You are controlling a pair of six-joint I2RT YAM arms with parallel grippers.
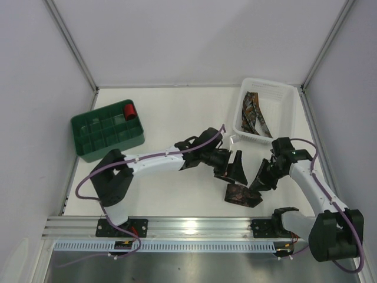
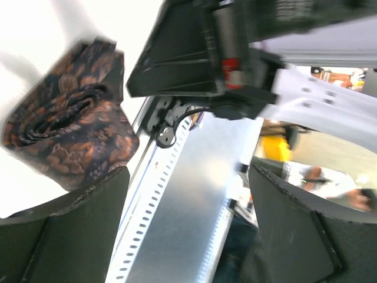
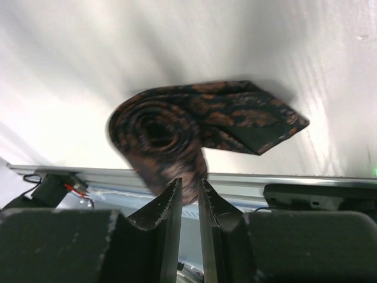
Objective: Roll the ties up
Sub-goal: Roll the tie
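Note:
One tie [image 1: 242,195], dark with a brown-orange pattern, lies rolled up on the table near the front rail. In the right wrist view the roll [image 3: 177,127] is blurred and its pointed end sticks out to the right. My right gripper [image 1: 259,181] is just right of the roll. Its jaws [image 3: 189,183] stand a narrow gap apart, with the roll's lower edge at the tips. My left gripper [image 1: 235,168] hangs above and behind the roll, wide open [image 2: 187,171] and empty, and the roll [image 2: 70,130] lies off its left finger. More ties [image 1: 253,115] lie in the white basket.
The white basket [image 1: 285,112] stands at the back right. A green divided bin [image 1: 106,141] at the left holds a small red roll [image 1: 129,110]. The metal rail [image 1: 194,227] runs along the table's front edge, close to the rolled tie.

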